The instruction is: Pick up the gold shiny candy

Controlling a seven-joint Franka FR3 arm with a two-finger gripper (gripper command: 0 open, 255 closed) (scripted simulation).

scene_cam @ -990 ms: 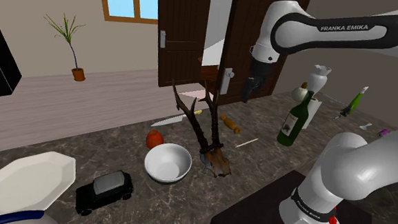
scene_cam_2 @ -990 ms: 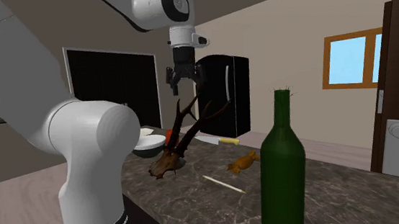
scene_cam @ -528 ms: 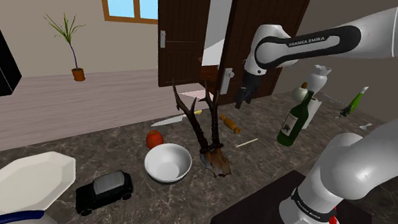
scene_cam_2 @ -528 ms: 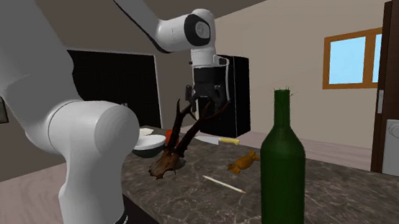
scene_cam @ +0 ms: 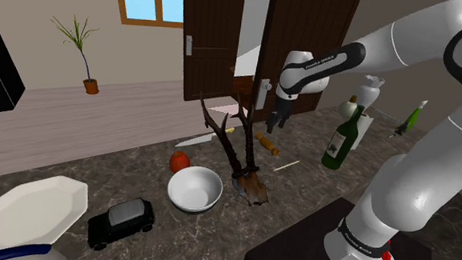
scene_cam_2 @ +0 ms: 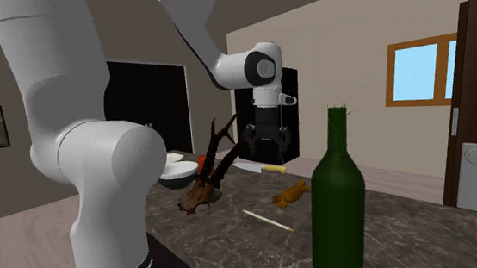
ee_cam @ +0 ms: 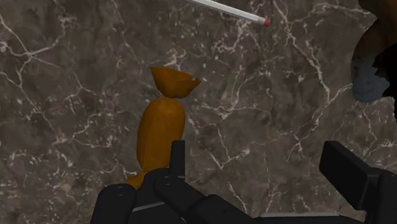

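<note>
Down it comes — in 1 second the gripper [scene_cam: 274, 124] has dropped from high above to just over the orange-gold candy [ee_cam: 162, 124], lying flat on the dark marble counter [scene_cam: 143, 168] between antlers [scene_cam: 249, 184] and bottle [scene_cam: 339, 143] — jaws spread wide, grasp looking near.

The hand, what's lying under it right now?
Under the open hand lies the orange-gold wrapped candy, on the dark marbled countertop. One finger covers the candy's end nearest the hand.
</note>
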